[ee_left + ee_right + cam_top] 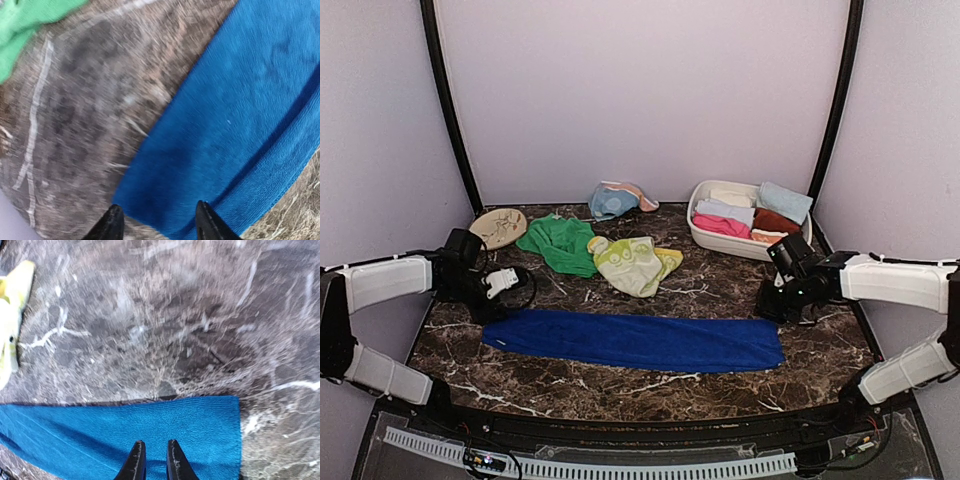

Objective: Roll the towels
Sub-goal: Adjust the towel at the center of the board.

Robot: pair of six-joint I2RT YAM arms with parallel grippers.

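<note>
Few rolled towels kept in basin, far right corner. Not yet rolled: blue towel laid flat by near edge, three loose towels by far edge. Fingers of left gripper held apart, of right gripper nearly together.

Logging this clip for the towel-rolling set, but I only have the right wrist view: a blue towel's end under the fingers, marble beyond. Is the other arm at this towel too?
Observer: Yes. The left gripper hangs at the opposite end of the royal blue towel, fingers apart, nothing between them.
Operator: Is any of it rolled?
Observer: No. In the top view it lies flat, a long strip across the front of the table.
Operator: Any finished ones?
Observer: Rolled towels sit in the white basin at the back right. The green towel, patterned towel and light blue towel lie loose behind the strip.
</note>
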